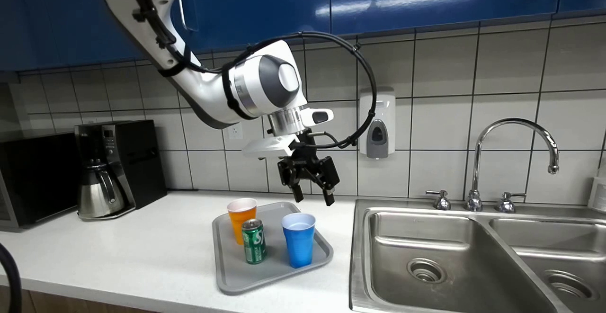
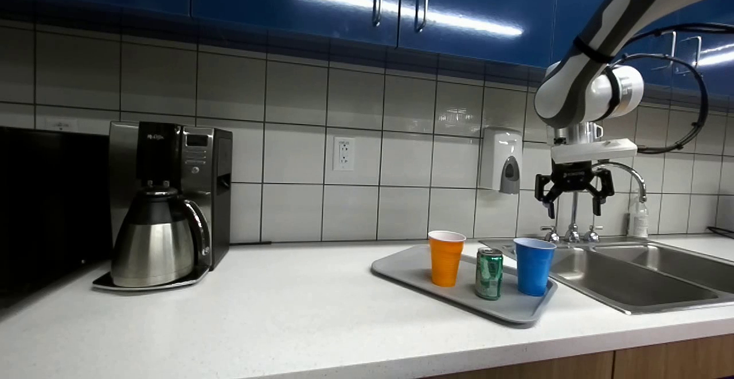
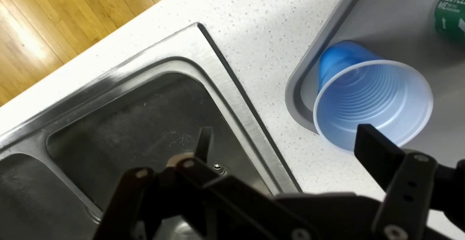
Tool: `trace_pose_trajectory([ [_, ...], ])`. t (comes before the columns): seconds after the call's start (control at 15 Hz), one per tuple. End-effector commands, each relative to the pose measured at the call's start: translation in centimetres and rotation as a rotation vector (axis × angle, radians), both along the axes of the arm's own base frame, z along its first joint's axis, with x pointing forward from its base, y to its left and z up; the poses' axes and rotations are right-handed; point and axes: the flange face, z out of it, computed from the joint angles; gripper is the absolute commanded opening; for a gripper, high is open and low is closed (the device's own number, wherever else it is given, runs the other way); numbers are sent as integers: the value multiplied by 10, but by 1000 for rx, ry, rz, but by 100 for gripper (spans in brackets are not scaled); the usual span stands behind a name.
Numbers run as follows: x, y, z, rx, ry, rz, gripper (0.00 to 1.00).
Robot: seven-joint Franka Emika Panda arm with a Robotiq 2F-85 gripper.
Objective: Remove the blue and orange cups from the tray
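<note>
The grey tray point(image 1: 255, 276) lies on the counter and also shows in an exterior view point(image 2: 401, 265) and the wrist view point(image 3: 298, 76). The blue cup point(image 1: 299, 244) stands upright near the tray's sink-side corner; it also shows in an exterior view point(image 2: 534, 268) and the wrist view point(image 3: 374, 102). The orange cup point(image 1: 239, 223) stands upright on the tray's far side from the sink, also in an exterior view point(image 2: 446, 261); it is out of the wrist view. My gripper point(image 1: 313, 198) point(image 2: 574, 211) is open and empty, above and apart from the cups, one finger overlapping the blue cup's rim in the wrist view point(image 3: 285, 138).
A green soda can point(image 1: 254, 244) stands on the tray between the cups. The steel sink point(image 1: 360, 256) with a faucet point(image 1: 476, 161) is beside the tray. A coffee maker point(image 2: 166, 207) stands at the other end. A soap dispenser point(image 1: 377, 123) is on the wall under blue cabinets point(image 1: 426, 0).
</note>
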Motion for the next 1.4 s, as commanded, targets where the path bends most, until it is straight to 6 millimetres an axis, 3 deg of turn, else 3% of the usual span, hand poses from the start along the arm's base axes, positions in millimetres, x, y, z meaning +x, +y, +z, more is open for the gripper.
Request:
trace_pose_trajectory([
  [0.0, 18, 1, -9, -24, 8, -12, 100],
  [1.33, 44, -3, -73, 28, 84, -35, 100],
])
